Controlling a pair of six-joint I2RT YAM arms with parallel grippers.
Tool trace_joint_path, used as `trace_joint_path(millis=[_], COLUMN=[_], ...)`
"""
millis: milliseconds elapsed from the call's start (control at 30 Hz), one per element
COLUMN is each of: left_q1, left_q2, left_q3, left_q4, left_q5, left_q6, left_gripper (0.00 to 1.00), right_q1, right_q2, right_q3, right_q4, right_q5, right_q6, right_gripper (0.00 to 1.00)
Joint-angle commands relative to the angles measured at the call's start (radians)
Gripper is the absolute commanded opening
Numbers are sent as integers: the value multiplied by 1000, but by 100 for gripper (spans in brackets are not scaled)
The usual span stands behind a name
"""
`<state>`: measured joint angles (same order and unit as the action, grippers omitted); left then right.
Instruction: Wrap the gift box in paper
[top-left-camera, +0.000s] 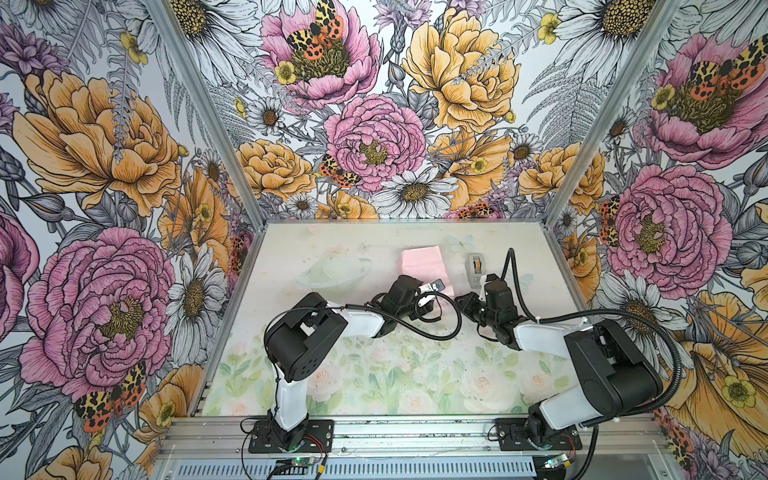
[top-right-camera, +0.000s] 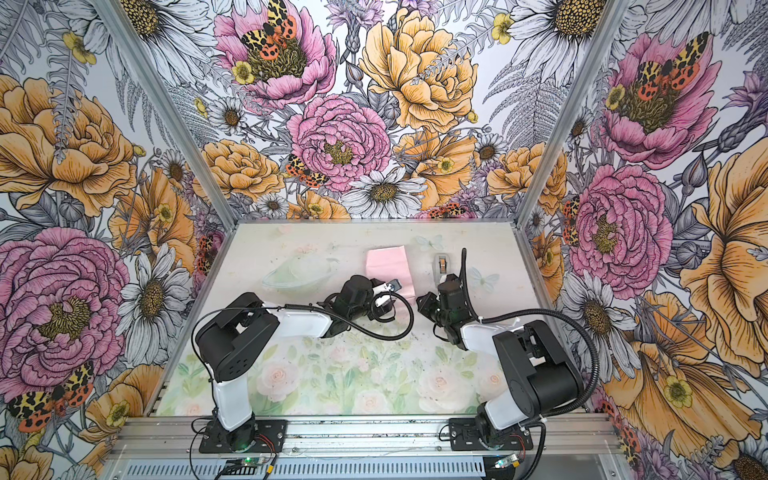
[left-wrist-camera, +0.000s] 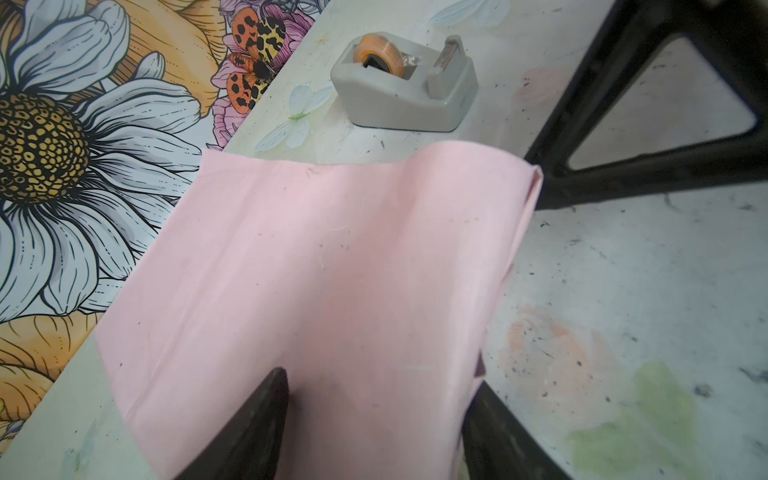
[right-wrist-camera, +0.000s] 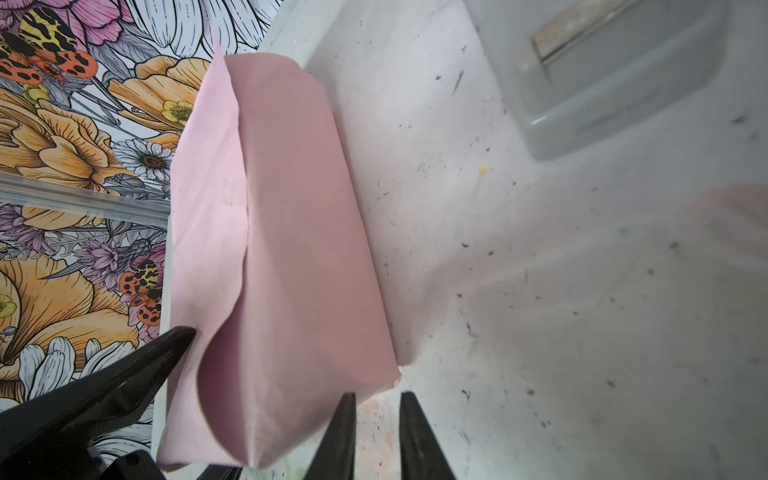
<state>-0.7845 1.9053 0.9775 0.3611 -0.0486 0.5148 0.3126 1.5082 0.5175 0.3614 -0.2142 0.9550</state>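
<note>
The paper (top-left-camera: 419, 266) (top-right-camera: 386, 266) lies pale pink side up at the back middle of the table, folded over into a long bundle. The gift box is hidden, presumably under the fold. My left gripper (top-left-camera: 432, 293) (top-right-camera: 392, 293) sits at the bundle's near end. In the left wrist view its jaws (left-wrist-camera: 380, 378) stand wide on either side of the paper (left-wrist-camera: 332, 270) and press on it. My right gripper (right-wrist-camera: 378, 395) (top-left-camera: 459, 300) stands just off the near right corner of the paper (right-wrist-camera: 291, 228), with a narrow gap between its fingers and only bare table in it.
A small grey tape dispenser (top-left-camera: 475, 268) (top-right-camera: 441, 266) (left-wrist-camera: 405, 83) with an orange roll stands right of the paper, close behind the right wrist. The floral back wall rises just beyond the paper. Both arms' black cables loop over the middle of the table.
</note>
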Motion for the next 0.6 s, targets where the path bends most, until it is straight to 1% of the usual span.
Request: trace_joint_path(millis=[0, 100, 267, 467, 567], left_q1=[24, 28, 32, 35, 36], left_q2=[66, 72, 75, 76, 71], left_q3=[-63, -64, -63, -62, -67], left_q4=[-192, -188, -185, -185, -185], left_q5=[51, 61, 72, 80, 89], left_q6=[-131, -136, -141, -139, -139], left_gripper=[64, 64, 64, 64, 64], right_q1=[11, 68, 131, 151, 151], right_q2=[-49, -61, 16, 119, 140], right_q3=[-41, -57, -52, -7, 13], right_q4=[71, 64, 146, 214, 223], right_q5=[1, 28, 49, 56, 61], right_q6=[-2, 12, 57, 71, 65], right_gripper=[20, 14, 6, 0, 0])
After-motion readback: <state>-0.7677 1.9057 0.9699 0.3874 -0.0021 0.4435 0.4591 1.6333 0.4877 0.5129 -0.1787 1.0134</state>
